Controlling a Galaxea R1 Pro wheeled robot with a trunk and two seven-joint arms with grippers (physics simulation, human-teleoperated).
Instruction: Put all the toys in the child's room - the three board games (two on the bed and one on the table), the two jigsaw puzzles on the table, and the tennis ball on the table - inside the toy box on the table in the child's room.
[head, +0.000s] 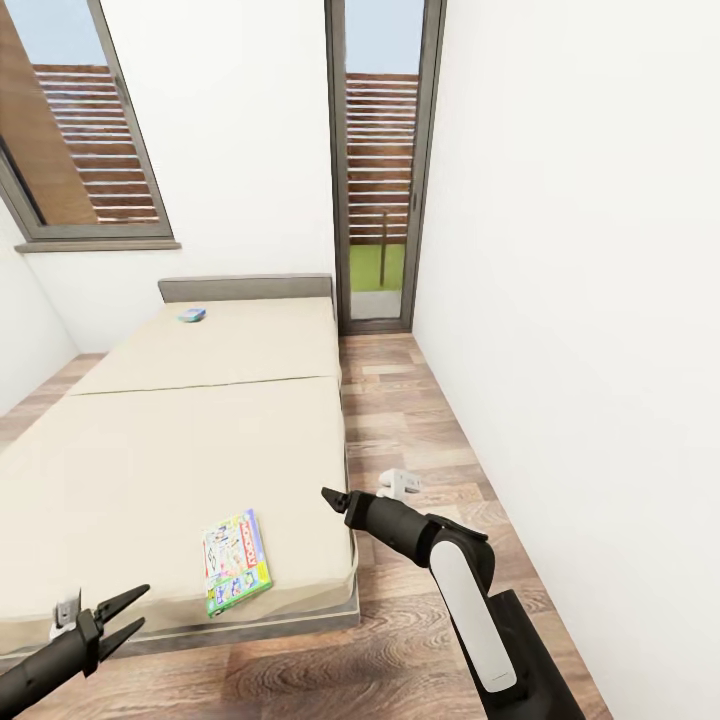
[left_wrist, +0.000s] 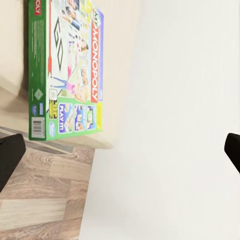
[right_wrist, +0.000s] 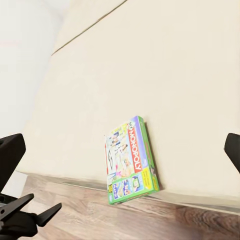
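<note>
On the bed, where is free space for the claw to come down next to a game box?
The bed is mostly bare. The white-and-green board game lies near the foot edge, with free mattress on its left and toward the seam. The small blue game lies near the headboard, the rest of that half being free. Nowhere is crowded. The left claw and right claw are open.

Bright, even daylight from the window (head: 85, 120) and glass door (head: 383, 165); soft faint shadows, slightly blurry renders, wide-angle stretching at edges.
</note>
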